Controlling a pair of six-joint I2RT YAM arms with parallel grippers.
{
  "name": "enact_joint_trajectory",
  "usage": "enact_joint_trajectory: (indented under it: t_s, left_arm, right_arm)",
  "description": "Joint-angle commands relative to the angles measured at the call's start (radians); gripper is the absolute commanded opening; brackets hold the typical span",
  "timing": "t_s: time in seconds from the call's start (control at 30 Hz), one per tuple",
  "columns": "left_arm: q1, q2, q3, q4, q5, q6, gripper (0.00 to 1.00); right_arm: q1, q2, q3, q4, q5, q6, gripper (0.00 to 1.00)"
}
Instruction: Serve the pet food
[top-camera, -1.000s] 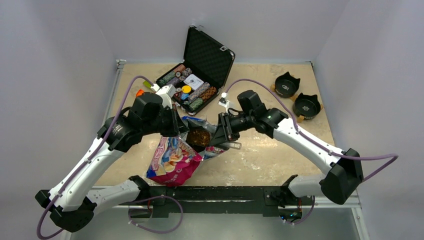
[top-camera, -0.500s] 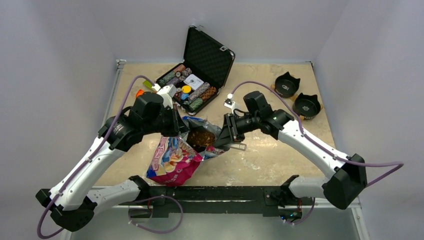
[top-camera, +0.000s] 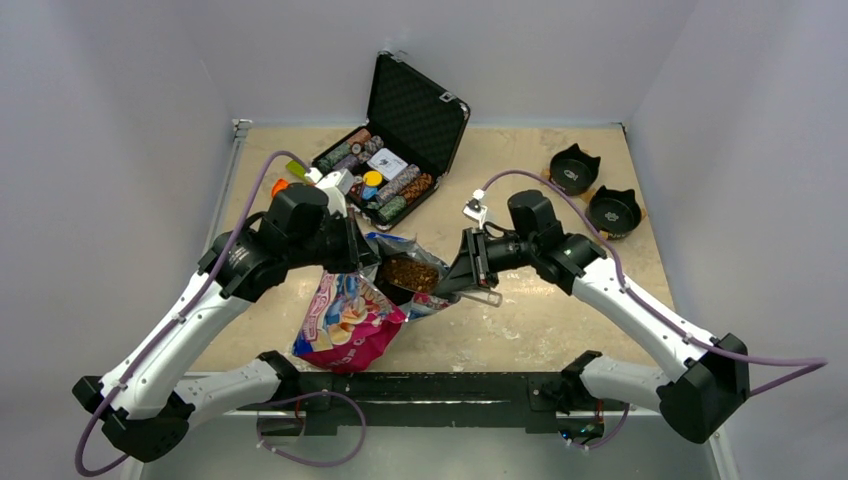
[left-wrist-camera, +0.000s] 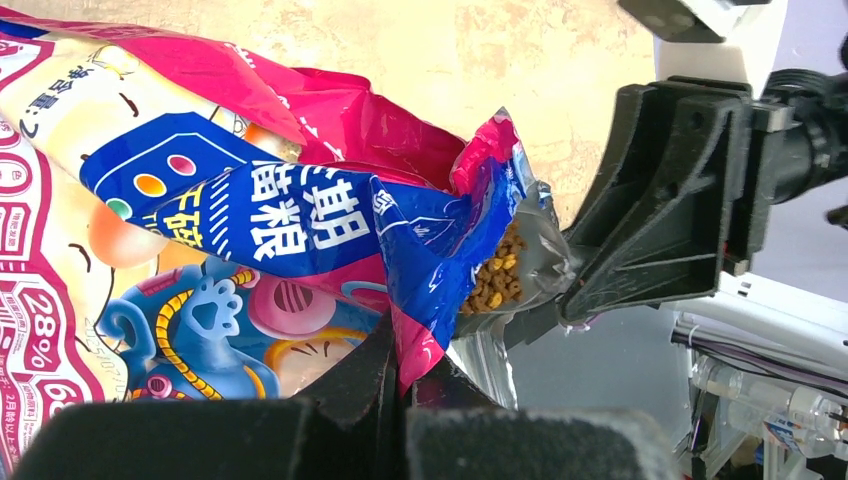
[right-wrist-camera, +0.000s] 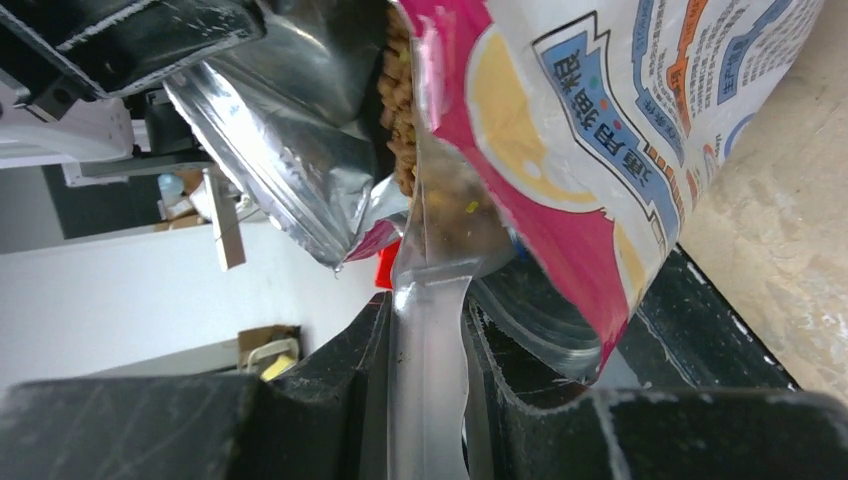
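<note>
- The bag lies on the table between the 2 arms, with its long axis running from near-left to far-right
- The sealed bottom is at the near-left end; the open mouth is at the far-right end, raised off the table and facing up and to the right
- The pet food shows as a brown granular mass inside the open mouth; in the left wrist view it sits against the silver inner lining
- The left gripper is clamped tight on the pink edge of the bag at the left side of the mouth and holds that edge up
- The right gripper is at the right side of the mouth, its fingers closed narrowly on the clear handle of a scoop
- The scoop's front end reaches into the bag mouth and holds pellets
- 2 black bowls stand at the far right, well apart from the bag
- An open case with poker chips sits at the far centre, just beyond the bag mouth
</note>
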Motion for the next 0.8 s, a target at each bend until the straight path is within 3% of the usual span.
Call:
enact_joint_trajectory:
  t_s: [0.0,0.03,0.1,0.13,0.2,0.23,0.3,0.37,0.43,0.53,0.6,0.7,0.77]
  left_arm:
    - [-0.004,-0.007,0.028,0.027,0.057,-0.022,0.0]
    - [-0.004,-0.005,0.031,0.026,0.059,-0.021,0.0]
    - [-0.004,-0.011,0.032,0.022,0.056,-0.019,0.0]
    - [-0.005,-0.013,0.028,0.019,0.054,-0.019,0.0]
    - [-0.005,-0.02,0.017,0.02,0.053,-0.022,0.0]
    - [-0.005,-0.023,0.012,0.024,0.058,-0.025,0.0]
    - [-0.005,-0.024,0.006,0.027,0.068,-0.024,0.0]
    - [-0.005,-0.028,0.007,0.02,0.063,-0.022,0.0]
    - [-0.004,-0.037,0.001,0.023,0.058,-0.025,0.0]
    - [-0.004,-0.042,-0.007,0.033,0.06,-0.028,0.0]
    - [-0.004,-0.042,-0.005,0.032,0.063,-0.028,0.0]
    - [-0.006,-0.049,-0.006,0.036,0.064,-0.025,0.0]
    - [-0.005,-0.056,-0.006,0.036,0.061,-0.022,0.0]
  right_arm:
    - [-0.013,-0.012,-0.122,0.376,-0.127,0.243,0.0]
    - [-0.014,-0.03,-0.13,0.386,-0.103,0.273,0.0]
    - [-0.015,-0.019,0.002,0.057,0.04,0.076,0.0]
    - [-0.015,0.002,0.051,-0.022,0.043,0.014,0.0]
    - [-0.017,0.003,0.027,0.058,-0.042,0.048,0.0]
    - [-0.016,-0.004,0.017,0.069,-0.015,0.065,0.0]
    - [-0.013,0.007,0.075,-0.107,0.089,-0.032,0.0]
    - [-0.017,-0.007,0.025,0.02,-0.019,0.013,0.0]
    - [-0.016,-0.05,-0.051,0.18,-0.02,0.133,0.0]
    - [-0.016,-0.055,-0.088,0.244,-0.07,0.157,0.0]
    - [-0.017,-0.067,-0.156,0.42,-0.147,0.266,0.0]
    - [-0.028,-0.075,-0.15,0.404,-0.162,0.242,0.0]
    - [-0.031,-0.074,-0.181,0.525,-0.19,0.298,0.0]
